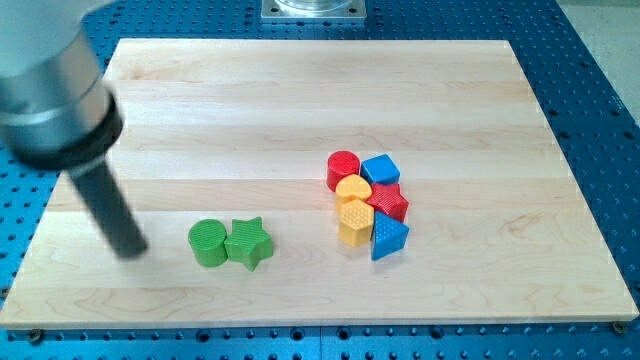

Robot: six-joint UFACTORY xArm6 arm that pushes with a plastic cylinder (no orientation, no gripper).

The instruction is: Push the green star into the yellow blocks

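Note:
The green star (248, 243) lies at the view's lower middle-left, touching a green round block (208, 243) on its left. The yellow blocks sit to the star's right in a cluster: a yellow heart (353, 189) above a yellow hexagon (355, 221). A gap of bare board separates the star from them. My tip (130, 250) rests on the board left of the green round block, a short gap away, roughly level with both green blocks.
In the cluster with the yellow blocks are a red round block (343, 168), a blue block (380, 169), a red star (388, 203) and a blue triangle (388, 237). The wooden board (300, 90) lies on a blue perforated table.

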